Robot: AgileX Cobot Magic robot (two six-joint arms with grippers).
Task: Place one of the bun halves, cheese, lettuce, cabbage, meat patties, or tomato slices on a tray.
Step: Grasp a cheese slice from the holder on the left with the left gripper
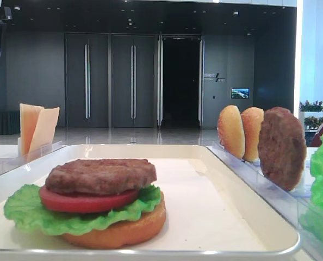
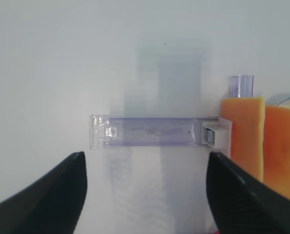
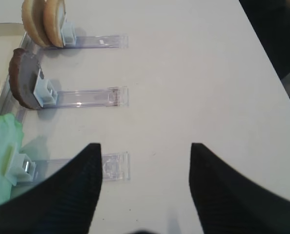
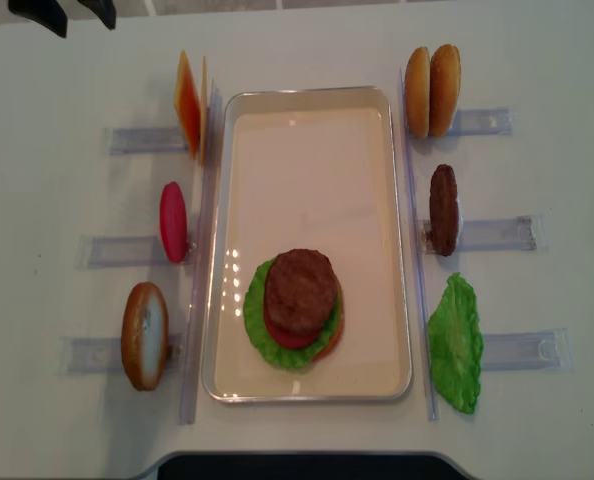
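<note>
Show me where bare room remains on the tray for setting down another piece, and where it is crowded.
The tray is bare over its whole far half, from the stacked burger up to the rim beside the cheese and the bun halves. Narrow strips flank the burger. Both long sides outside the rim are crowded with racks.

One camera sits low at the tray [image 1: 248, 217] rim, another looks straight down (both share it); wrist cameras face the table [image 3: 194, 73].
</note>
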